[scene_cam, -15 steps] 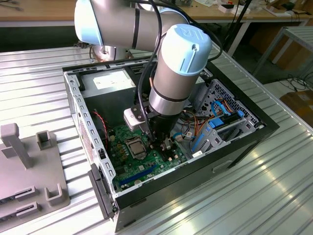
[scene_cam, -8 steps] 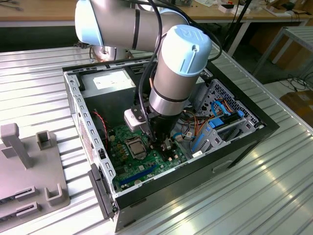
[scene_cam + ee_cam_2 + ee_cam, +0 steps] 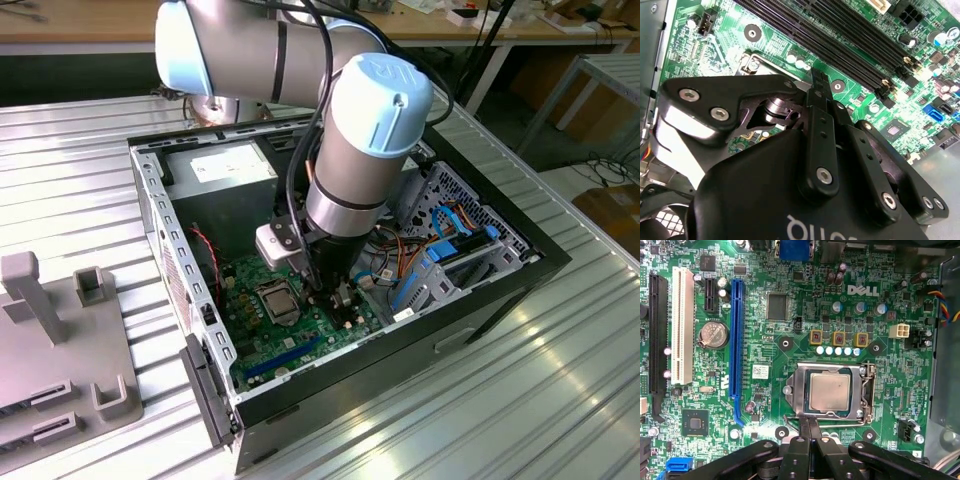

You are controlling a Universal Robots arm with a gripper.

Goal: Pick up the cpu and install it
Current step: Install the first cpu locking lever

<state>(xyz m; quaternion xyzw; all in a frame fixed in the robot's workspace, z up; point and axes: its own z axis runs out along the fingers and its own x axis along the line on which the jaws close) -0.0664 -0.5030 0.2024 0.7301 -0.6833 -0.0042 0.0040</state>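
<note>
one cpu point(image 3: 829, 391) is seen already seated flat in the socket point(image 3: 832, 390) on the motherboard point(image 3: 790, 330), and the gripper point(image 3: 808, 426) is held just beside its edge with fingers pressed together, empty.

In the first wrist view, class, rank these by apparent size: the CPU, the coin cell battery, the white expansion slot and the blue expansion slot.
Largest to smallest:
1. White expansion slot, the largest face.
2. CPU and blue expansion slot: the blue is longer, the CPU wider, so too close to rank.
3. Coin cell battery.
</note>
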